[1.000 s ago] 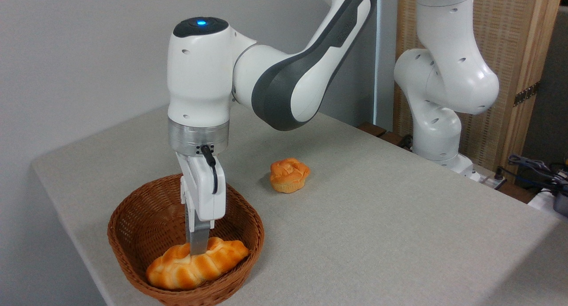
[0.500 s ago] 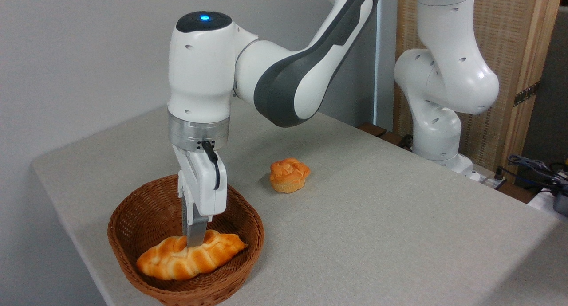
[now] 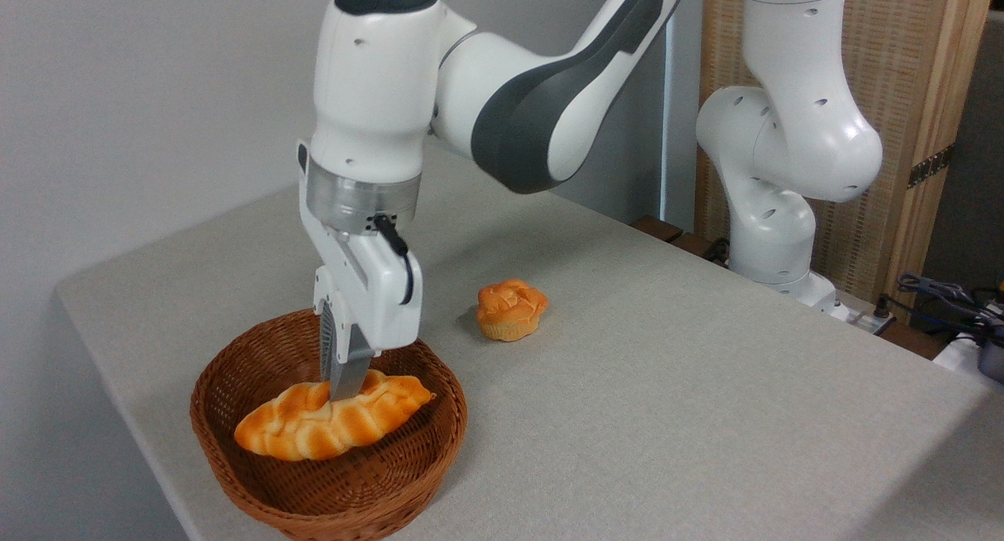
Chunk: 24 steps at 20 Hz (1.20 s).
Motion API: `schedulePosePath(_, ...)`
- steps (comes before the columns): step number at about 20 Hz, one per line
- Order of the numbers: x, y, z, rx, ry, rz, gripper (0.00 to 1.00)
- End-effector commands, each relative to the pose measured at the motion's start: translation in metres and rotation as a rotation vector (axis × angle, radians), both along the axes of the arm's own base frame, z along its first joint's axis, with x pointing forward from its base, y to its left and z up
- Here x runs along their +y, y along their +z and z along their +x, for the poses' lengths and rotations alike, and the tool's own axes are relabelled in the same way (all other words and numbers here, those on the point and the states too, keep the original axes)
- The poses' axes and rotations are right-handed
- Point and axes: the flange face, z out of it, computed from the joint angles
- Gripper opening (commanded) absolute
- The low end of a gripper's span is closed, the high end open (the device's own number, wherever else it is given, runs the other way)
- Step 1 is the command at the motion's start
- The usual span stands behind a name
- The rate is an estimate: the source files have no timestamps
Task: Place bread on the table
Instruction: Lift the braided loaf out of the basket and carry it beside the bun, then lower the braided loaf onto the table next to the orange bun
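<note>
The bread (image 3: 329, 419), a long braided golden-orange loaf, hangs lifted clear of the bottom of the brown wicker basket (image 3: 361, 490), still within its rim. My gripper (image 3: 339, 394) comes down from above and is shut on the bread near its middle; the fingertips press into its top. The grey-beige table (image 3: 667, 384) spreads out to the right of the basket.
A small round orange bun (image 3: 511, 309) sits on the table behind and right of the basket. The arm's white base (image 3: 773, 235) stands at the far right edge, with cables (image 3: 941, 294) beside it. The table's left and front edges lie close to the basket.
The gripper has risen with the bread in it, and the loaf has come up off the basket floor and shifted slightly left. The wrist has tilted a little.
</note>
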Motion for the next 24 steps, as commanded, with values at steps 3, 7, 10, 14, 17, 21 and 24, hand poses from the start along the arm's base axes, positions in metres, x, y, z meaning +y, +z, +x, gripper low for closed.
schedulePosePath(3, 0.033, 0.037, -0.023, 0.011, 0.047, -0.037, 0.00)
schedulePosePath(7, 0.057, 0.056, -0.043, 0.055, 0.051, -0.049, 0.00)
schedulePosePath(10, 0.069, 0.060, -0.065, 0.150, 0.005, -0.003, 0.00)
schedulePosePath(14, 0.060, 0.050, -0.085, 0.297, -0.074, 0.084, 0.00)
schedulePosePath(17, 0.053, 0.035, -0.093, 0.375, -0.099, 0.080, 0.00)
schedulePosePath(21, 0.034, 0.000, -0.101, 0.455, -0.172, 0.206, 0.00)
schedulePosePath(24, 0.028, -0.016, -0.107, 0.491, -0.201, 0.247, 0.00)
